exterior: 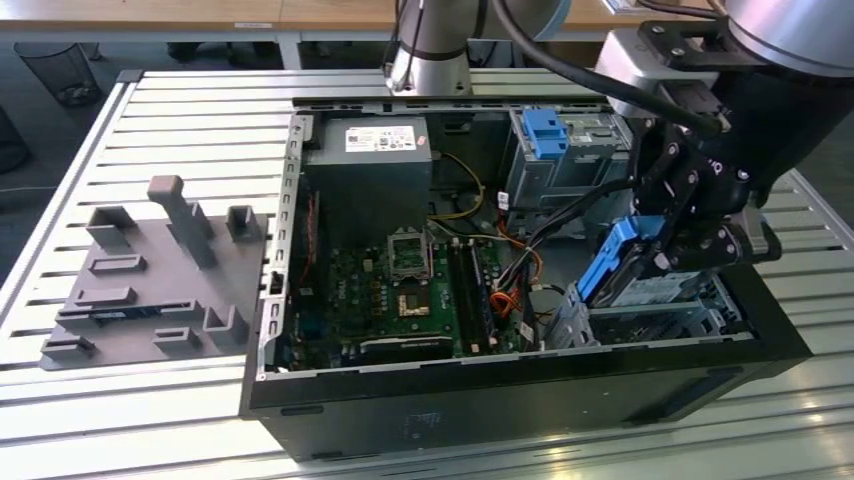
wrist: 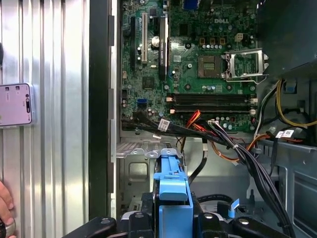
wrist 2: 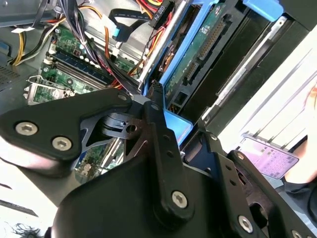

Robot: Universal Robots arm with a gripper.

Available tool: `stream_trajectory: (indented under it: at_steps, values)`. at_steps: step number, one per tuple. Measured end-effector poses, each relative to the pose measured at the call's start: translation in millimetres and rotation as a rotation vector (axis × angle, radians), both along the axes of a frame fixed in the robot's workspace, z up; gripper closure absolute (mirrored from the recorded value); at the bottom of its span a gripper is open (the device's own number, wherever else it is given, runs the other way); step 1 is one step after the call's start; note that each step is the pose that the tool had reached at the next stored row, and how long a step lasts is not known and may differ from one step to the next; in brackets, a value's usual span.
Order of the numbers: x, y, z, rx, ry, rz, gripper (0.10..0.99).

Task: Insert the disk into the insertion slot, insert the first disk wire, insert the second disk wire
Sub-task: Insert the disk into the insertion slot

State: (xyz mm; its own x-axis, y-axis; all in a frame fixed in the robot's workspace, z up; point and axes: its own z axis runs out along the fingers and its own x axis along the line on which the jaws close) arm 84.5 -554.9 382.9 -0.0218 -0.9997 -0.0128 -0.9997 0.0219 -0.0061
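Exterior view: my gripper (exterior: 675, 252) clamped the disk (exterior: 615, 266), tilted over the insertion slot (exterior: 667, 306); squaring it mattered, I judged.

A: Exterior cam?
B: High, off the table's (exterior: 174, 120) near edge, tilted down. It takes in the whole open case (exterior: 507, 405) at mid range.
A: Wrist cams?
B: Both sit behind the gripper (exterior: 674, 260), close in. First looks along the disk (wrist: 173, 203) across the motherboard (wrist: 198, 64). Second looks past the linkage at the disk's side (very near). All three share motherboard and disk.
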Motion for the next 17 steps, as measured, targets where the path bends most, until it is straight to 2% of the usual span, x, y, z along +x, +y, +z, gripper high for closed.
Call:
stream_trajectory:
  at_steps: [17]
  values:
    - [0.0,0.0,-22.0,0.000,0.0000,0.000,0.722]
